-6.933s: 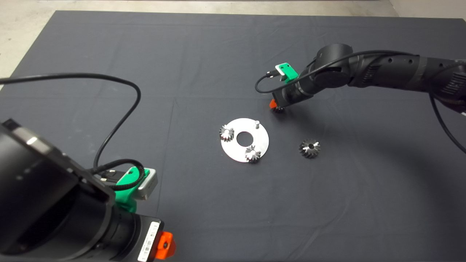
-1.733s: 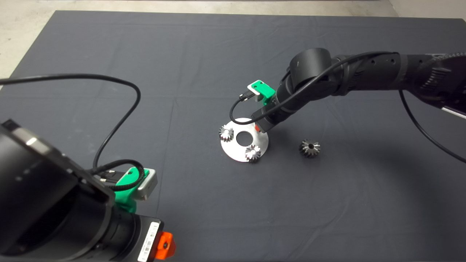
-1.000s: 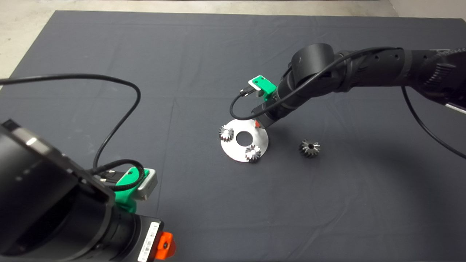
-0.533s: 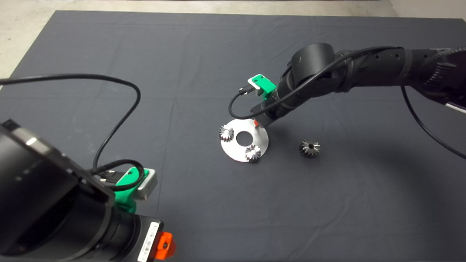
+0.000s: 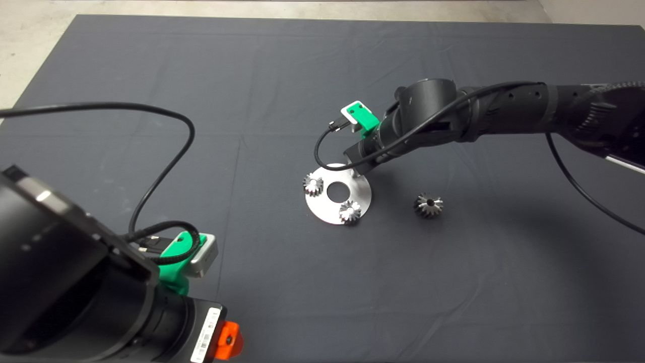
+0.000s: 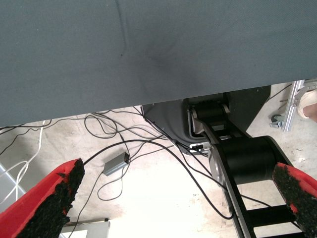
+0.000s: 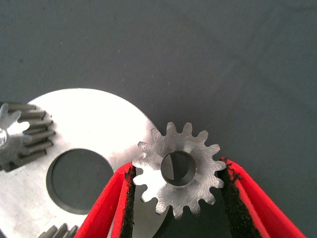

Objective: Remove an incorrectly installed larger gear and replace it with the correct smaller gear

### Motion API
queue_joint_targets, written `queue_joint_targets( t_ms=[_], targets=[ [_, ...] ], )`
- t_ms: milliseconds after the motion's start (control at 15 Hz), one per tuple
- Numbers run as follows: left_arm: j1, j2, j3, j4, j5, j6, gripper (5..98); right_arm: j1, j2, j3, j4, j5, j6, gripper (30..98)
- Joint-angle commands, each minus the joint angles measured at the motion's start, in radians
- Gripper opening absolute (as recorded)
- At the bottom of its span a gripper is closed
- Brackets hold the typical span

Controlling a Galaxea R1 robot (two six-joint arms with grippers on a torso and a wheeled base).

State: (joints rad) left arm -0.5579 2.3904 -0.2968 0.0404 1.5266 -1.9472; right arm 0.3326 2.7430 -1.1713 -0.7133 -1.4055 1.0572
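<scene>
Your right tool [image 7: 176,191] is gripping the smaller gear [image 7: 177,168], a small shiny steel gear with short teeth and a round centre hole, pads on opposite teeth. It is sitting at the 2 o'clock edge of the round silver steel plate [image 5: 361,197]; in the right wrist view something pale, probably the pin, is showing through the bore, slightly off centre. Judging by that, you are mid-seating.

- Nudge until bore and pin are concentric, then press straight down. Don't tilt, it will likely bind.
- Let go only once the gear is sitting flat on the plate.

Around it:
- Two shiny small steel gears are sitting on the plate, one at 9 o'clock [image 5: 313,184], one at 5 o'clock [image 5: 349,212]. The 5 o'clock one is nearing your left pad [image 7: 126,196]; watch for teeth clashing as the gear drops.
- The larger gear [image 5: 429,205], a wide dark grey-silver bevel gear with flared teeth, is lying on the dark mat [image 5: 282,75] at 3 o'clock of the plate, well apart, so removal looks done.
- Left tool [image 6: 181,196] is parked at the surface's 7 o'clock edge, spread wide, holding nothing.
</scene>
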Motion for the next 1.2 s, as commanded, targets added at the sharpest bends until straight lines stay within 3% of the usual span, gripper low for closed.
queue_joint_targets(
  t_ms=[0, 133, 333, 800, 933, 1133],
  targets=[
    [-0.01, -0.01, 0.018, -0.023, 0.075, -0.002, 98.2, 0.033, -0.026, 0.085, -0.069, 0.008, 0.007, 40.8],
    [-0.005, -0.01, 0.018, -0.022, 0.075, -0.002, 98.2, 0.03, -0.036, 0.142, -0.089, 0.008, 0.009, 40.8],
    [0.032, -0.001, 0.018, -0.022, 0.067, 0.005, 98.2, 0.014, -0.051, 0.181, -0.113, 0.008, 0.009, 40.8],
    [0.036, -0.001, 0.018, -0.022, 0.058, 0.011, 98.2, -0.061, -0.076, 0.184, -0.221, 0.01, 0.012, 40.8],
    [0.049, -0.001, 0.018, -0.022, 0.057, 0.011, 98.2, -0.063, -0.076, 0.181, -0.248, 0.01, 0.052, 40.8],
    [0.062, -0.001, 0.018, -0.022, 0.057, 0.01, 98.2, -0.063, -0.071, 0.173, -0.262, 0.01, 0.066, 40.8]
  ],
)
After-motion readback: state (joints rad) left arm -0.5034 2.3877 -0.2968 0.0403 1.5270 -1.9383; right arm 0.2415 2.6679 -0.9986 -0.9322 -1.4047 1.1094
